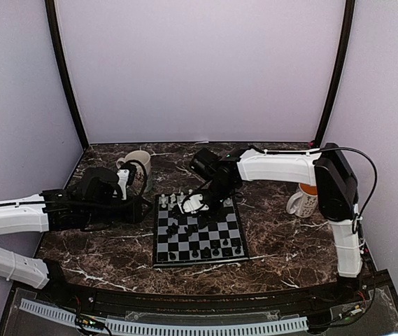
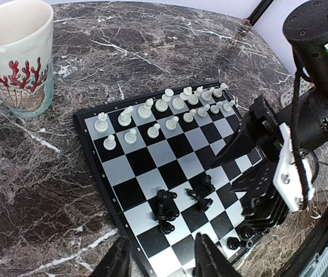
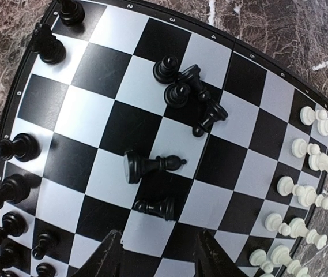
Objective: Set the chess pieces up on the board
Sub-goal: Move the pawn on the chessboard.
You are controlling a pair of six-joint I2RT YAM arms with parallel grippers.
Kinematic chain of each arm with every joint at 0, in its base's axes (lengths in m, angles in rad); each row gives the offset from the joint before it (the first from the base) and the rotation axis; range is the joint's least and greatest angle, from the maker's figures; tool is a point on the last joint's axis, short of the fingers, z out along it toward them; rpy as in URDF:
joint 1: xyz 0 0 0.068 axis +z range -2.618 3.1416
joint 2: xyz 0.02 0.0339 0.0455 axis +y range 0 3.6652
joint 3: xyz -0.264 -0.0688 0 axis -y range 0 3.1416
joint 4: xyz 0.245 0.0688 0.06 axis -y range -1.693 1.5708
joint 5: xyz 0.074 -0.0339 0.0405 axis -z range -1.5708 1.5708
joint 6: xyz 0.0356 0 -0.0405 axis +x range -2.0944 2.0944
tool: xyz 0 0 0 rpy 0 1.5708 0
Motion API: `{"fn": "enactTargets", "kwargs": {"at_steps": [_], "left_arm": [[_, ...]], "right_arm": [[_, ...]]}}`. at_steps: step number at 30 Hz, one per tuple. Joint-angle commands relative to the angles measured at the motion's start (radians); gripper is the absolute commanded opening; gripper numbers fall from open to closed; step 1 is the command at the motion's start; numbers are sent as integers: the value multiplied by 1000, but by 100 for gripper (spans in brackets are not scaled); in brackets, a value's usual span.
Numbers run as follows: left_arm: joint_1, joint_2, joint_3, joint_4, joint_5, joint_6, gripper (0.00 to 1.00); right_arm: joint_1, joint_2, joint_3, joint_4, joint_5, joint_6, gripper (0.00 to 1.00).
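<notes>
The board point(image 1: 235, 229) lies on the marble table between both arms. White chess pieces point(image 2: 169, 107) stand in two rows along its far edge. Several black pieces point(image 3: 187, 89) lie toppled in a cluster at mid-board. A fallen black bishop point(image 3: 149, 164) and another fallen black piece point(image 3: 158, 206) lie just ahead of my right gripper point(image 3: 159, 259). More black pieces point(image 3: 14, 150) stand along the near rim. My right gripper point(image 1: 193, 206) hovers low over the board, open and empty. My left gripper point(image 2: 162, 262) is open and empty at the board's left edge point(image 1: 143, 208).
A cream mug with red coral print point(image 2: 17, 55) stands on the table behind the board's left corner point(image 1: 137, 166). A white and orange mug point(image 1: 303, 199) stands right of the board beside the right arm. The right gripper point(image 2: 238, 173) crosses the left wrist view.
</notes>
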Motion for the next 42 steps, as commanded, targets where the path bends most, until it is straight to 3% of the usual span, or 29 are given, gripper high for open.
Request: {"fn": "enactTargets", "kwargs": {"at_steps": [1, 25, 42], "left_arm": [[5, -24, -18, 24, 18, -15, 39], [5, -5, -54, 82, 69, -39, 39], [5, 38, -47, 124, 106, -45, 39]], "right_arm": [[16, 54, 69, -19, 25, -56, 43], [27, 208, 204, -206, -28, -73, 43], [-1, 110, 55, -182, 24, -51, 39]]}}
